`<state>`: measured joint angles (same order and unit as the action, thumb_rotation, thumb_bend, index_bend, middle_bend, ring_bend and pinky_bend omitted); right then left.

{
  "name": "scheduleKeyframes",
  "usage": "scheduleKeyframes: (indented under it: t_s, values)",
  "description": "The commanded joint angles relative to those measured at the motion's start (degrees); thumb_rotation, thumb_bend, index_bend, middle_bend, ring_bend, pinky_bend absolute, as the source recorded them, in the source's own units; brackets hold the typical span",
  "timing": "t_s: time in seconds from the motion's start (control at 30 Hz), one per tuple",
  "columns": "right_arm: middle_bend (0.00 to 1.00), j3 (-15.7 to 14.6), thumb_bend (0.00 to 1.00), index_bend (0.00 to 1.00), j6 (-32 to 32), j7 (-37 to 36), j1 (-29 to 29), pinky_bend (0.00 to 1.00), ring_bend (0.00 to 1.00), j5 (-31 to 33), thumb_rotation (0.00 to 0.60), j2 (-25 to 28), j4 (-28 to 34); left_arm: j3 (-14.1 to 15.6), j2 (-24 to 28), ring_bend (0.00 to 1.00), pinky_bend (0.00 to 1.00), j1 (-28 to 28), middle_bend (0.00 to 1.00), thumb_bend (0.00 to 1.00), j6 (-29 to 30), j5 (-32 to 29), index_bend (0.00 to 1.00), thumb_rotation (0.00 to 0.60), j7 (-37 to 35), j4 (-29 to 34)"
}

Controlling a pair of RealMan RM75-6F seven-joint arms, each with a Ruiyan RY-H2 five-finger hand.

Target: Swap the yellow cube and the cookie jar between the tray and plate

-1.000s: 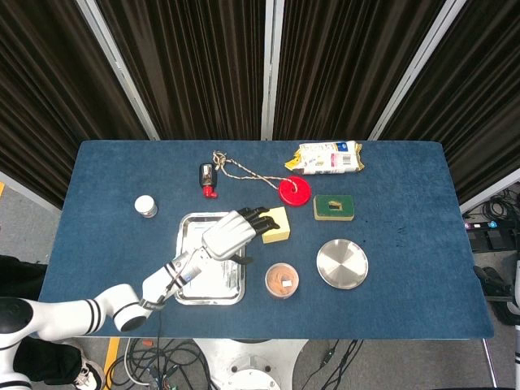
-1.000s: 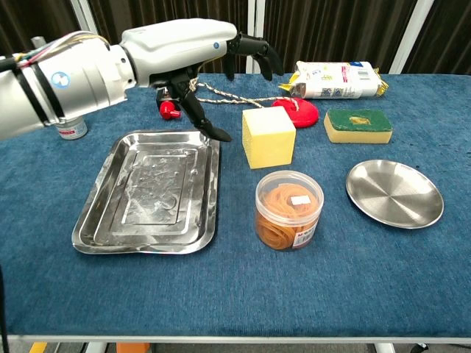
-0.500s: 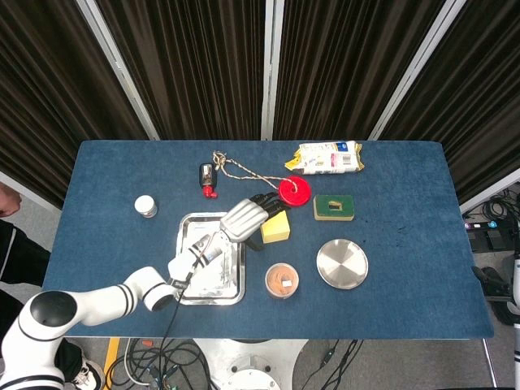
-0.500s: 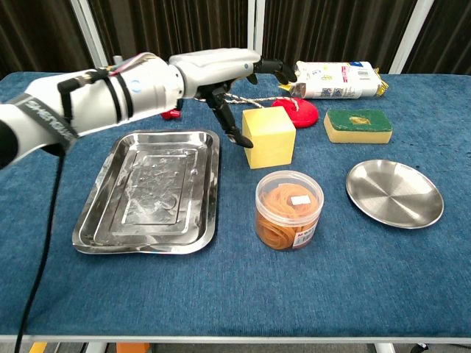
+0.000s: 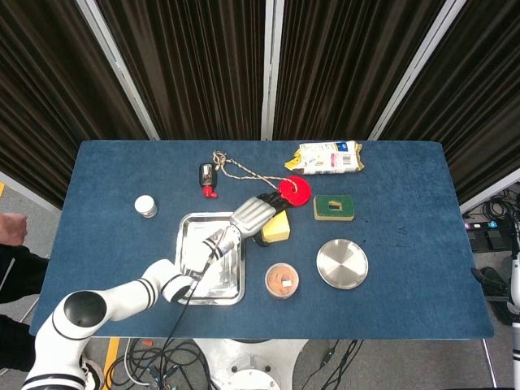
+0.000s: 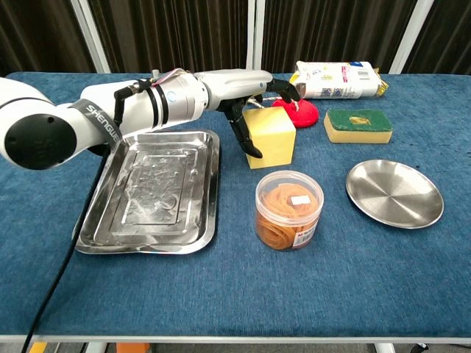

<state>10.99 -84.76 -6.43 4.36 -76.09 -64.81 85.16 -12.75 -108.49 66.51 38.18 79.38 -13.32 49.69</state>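
The yellow cube [image 5: 279, 231] [image 6: 274, 140] stands on the blue cloth just right of the steel tray [image 5: 188, 223] [image 6: 96, 220]. My left hand [image 5: 252, 213] [image 6: 235, 84] wraps it: the thumb lies against its left face and the dark fingers curl over its far top edge. The cookie jar [image 5: 282, 280] [image 6: 288, 209], clear and lidded, stands on the cloth in front of the cube. The round steel plate [image 5: 342, 263] [image 6: 394, 193] lies to the right. Neither the tray nor the plate holds anything. Only the head view shows my right hand, at its right edge.
A green sponge [image 6: 358, 125], a red disc on a rope [image 6: 298, 110] and a snack bag [image 6: 338, 79] lie behind the cube. A small white jar [image 5: 145, 206] and a red-black bottle [image 5: 208, 179] sit at the back left.
My left hand has moved right and down from above the tray's far corner onto the cube, its thumb and fingers spreading slightly wider. The cube has stayed in place.
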Motion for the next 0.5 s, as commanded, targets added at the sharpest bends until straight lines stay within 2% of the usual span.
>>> scheduleKeyframes:
  t_s: [0.03,0.2,0.33,0.5]
  values:
    - [0.00,-0.15,0.00,0.00,0.30,0.08,0.09,0.00,0.00,-0.01,0.600,-0.19,-0.20,0.11,-0.57,0.05,0.21,0.39,0.20,0.00,-0.24,-0.22,0.12,0.600,-0.46,-1.21]
    - [0.00,-0.13,0.00,0.00,0.66,0.03,0.27,0.00,0.00,0.09,0.600,-0.50,-0.50,0.32,-1.12,0.12,0.27,0.56,0.32,0.00,1.00,0.49,0.13,0.600,-1.29,-2.08]
    - [0.00,-0.07,0.00,0.00,0.57,0.14,0.29,0.00,0.00,0.09,0.600,-0.67,-0.57,0.34,-1.78,0.15,0.29,0.57,0.37,0.00,2.13,0.81,0.15,0.600,-1.86,-2.69]
    - [0.00,0.03,0.00,0.00,0.77,0.01,0.35,0.00,0.00,0.27,0.600,-0.67,-0.69,0.27,-2.02,0.18,0.31,0.19,0.42,0.07,4.29,1.26,0.18,0.600,-2.20,-2.65]
